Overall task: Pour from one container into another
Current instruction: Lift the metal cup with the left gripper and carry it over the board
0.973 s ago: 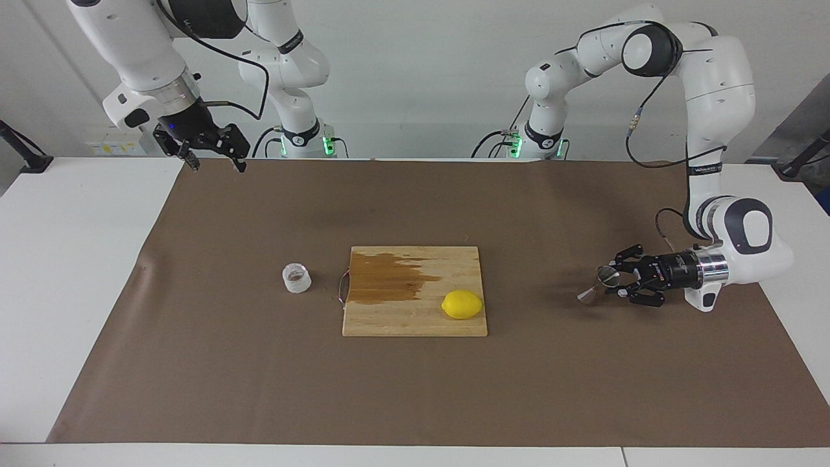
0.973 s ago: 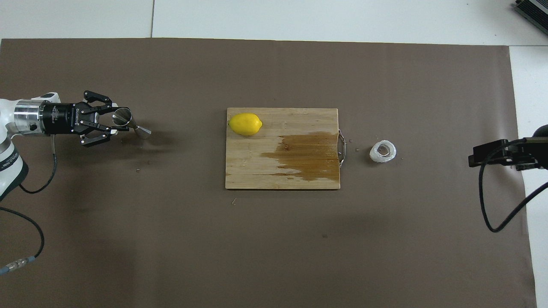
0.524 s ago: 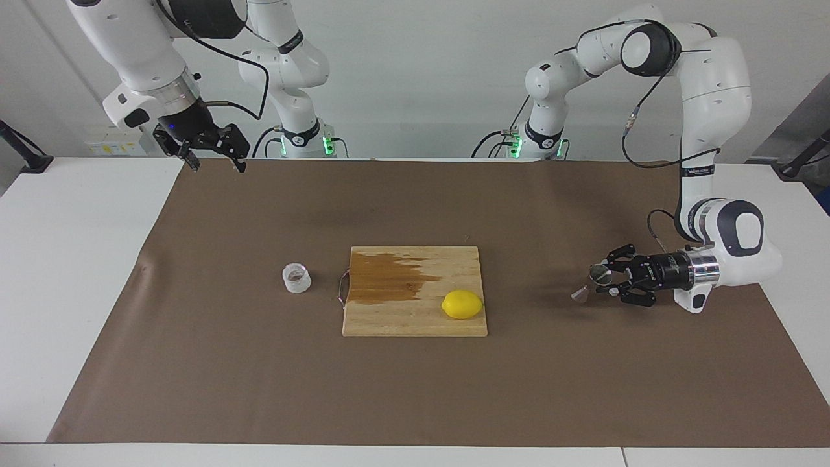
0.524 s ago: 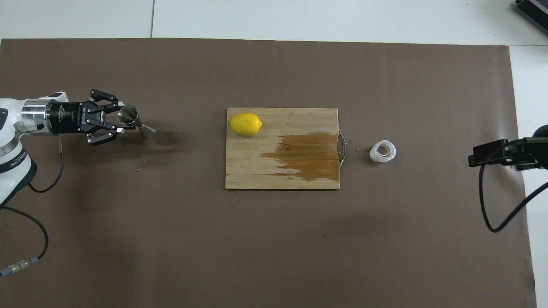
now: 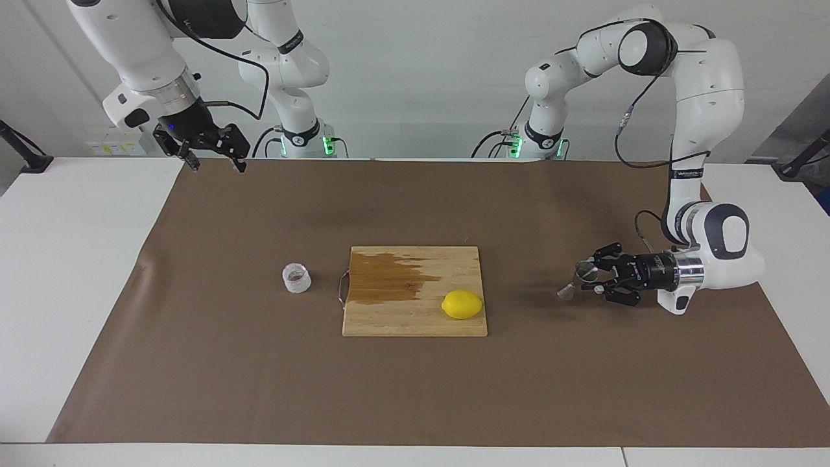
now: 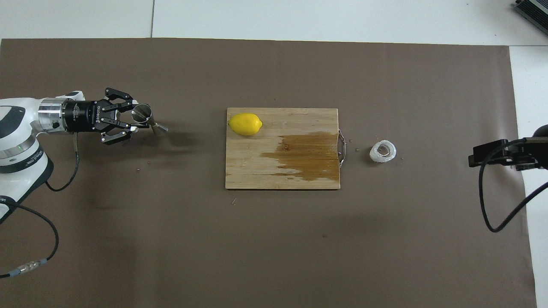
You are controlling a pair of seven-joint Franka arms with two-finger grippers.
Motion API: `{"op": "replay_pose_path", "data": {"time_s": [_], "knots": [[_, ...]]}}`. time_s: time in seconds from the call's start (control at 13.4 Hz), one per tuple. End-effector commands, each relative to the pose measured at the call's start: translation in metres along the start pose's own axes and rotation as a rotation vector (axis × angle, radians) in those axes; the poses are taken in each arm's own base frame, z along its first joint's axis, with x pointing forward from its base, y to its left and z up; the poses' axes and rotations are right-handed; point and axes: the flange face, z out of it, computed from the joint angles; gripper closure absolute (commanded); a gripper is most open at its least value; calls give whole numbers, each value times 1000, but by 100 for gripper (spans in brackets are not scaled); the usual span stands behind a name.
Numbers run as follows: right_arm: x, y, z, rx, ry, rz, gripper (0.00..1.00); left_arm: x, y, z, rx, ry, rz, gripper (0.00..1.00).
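Observation:
My left gripper (image 5: 591, 279) (image 6: 138, 121) is shut on the steel jigger (image 5: 579, 279) (image 6: 147, 118) and holds it tilted above the brown mat, at the left arm's end of the table. The small clear cup (image 5: 296, 278) (image 6: 382, 151) with whitish walls and a brownish bottom stands on the mat beside the cutting board's handle, toward the right arm's end. My right gripper (image 5: 213, 160) (image 6: 496, 156) waits raised over the mat's edge near its base.
A wooden cutting board (image 5: 415, 318) (image 6: 257, 171) with a wet brown stain lies mid-table. A lemon (image 5: 462, 304) (image 6: 245, 124) sits on its corner toward the left arm's end. A brown mat (image 5: 415, 389) covers the table.
My left gripper has carried the jigger along the mat toward the cutting board. The right arm, cup and lemon have not moved.

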Motion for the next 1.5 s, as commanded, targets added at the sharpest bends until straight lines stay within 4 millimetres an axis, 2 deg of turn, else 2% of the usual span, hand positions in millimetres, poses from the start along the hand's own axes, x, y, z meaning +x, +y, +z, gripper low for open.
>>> {"op": "replay_pose_path", "data": {"time_s": [0.0, 0.22, 0.45, 0.75, 0.97, 1.2, 1.42], "knots": [[-4, 1, 0, -10, -6, 9, 0, -6, 4, 28, 6, -38, -4, 77], [-4, 1, 0, -9, -6, 9, 0, -13, 3, 55, 9, -76, -7, 77], [-4, 1, 0, -9, -6, 9, 0, -19, 1, 74, 13, -91, 5, 77], [-4, 1, 0, -9, -5, 9, 0, -41, -6, 125, 6, -127, 28, 77], [-4, 1, 0, -9, -6, 9, 0, -49, -13, 155, -13, -88, 54, 77], [-4, 1, 0, -10, -6, 9, 0, -56, -25, 190, -26, -102, 46, 76], [-4, 1, 0, -9, -6, 9, 0, -62, -47, 230, -72, -94, 43, 75]]}}
